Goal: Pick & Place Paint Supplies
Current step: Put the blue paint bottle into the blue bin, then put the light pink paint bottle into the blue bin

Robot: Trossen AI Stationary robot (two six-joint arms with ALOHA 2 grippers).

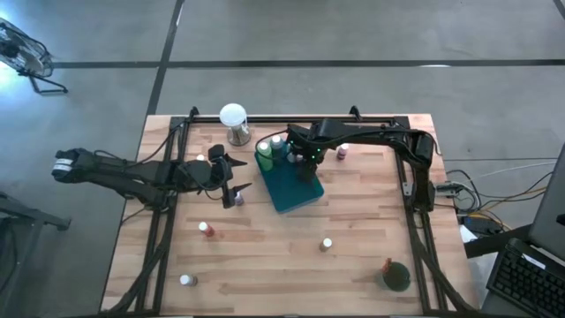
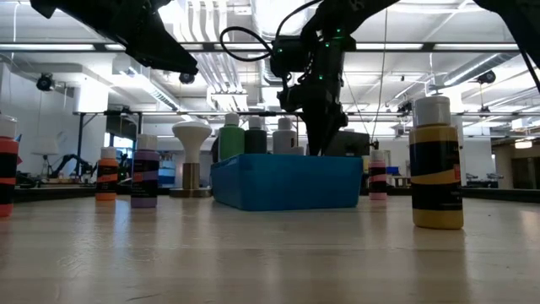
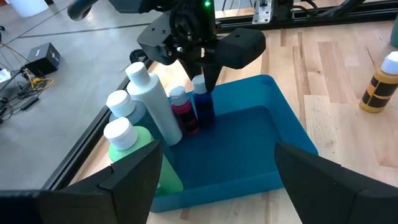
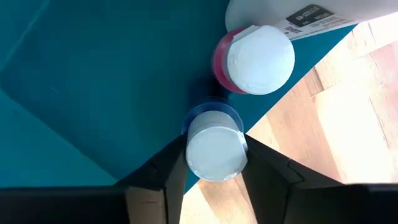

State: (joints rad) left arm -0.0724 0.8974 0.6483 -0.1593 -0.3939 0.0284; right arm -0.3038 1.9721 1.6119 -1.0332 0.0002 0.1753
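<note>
The teal tray (image 1: 296, 196) (image 3: 249, 134) lies mid-table and holds several paint bottles at its far end: a tall white one (image 3: 155, 102), a green one (image 3: 134, 152), a pink-red one (image 3: 185, 113) and a blue one (image 3: 203, 102) (image 4: 214, 152). My right gripper (image 1: 305, 161) (image 4: 214, 168) reaches down into the tray, its fingers pressed on either side of the blue bottle's white cap. The blue bottle stands upright beside the pink-red one (image 4: 258, 59). My left gripper (image 1: 238, 177) (image 3: 217, 171) hovers at the tray's near-left side, open and holding nothing.
Loose bottles stand on the wood: a red one (image 1: 205, 229), a purple one (image 1: 238, 200), a small one (image 1: 327, 244), another (image 1: 186, 281), a pink one (image 1: 342, 152) and a yellow-brown one (image 2: 436, 165). The white globe (image 1: 233, 120) stands behind the tray.
</note>
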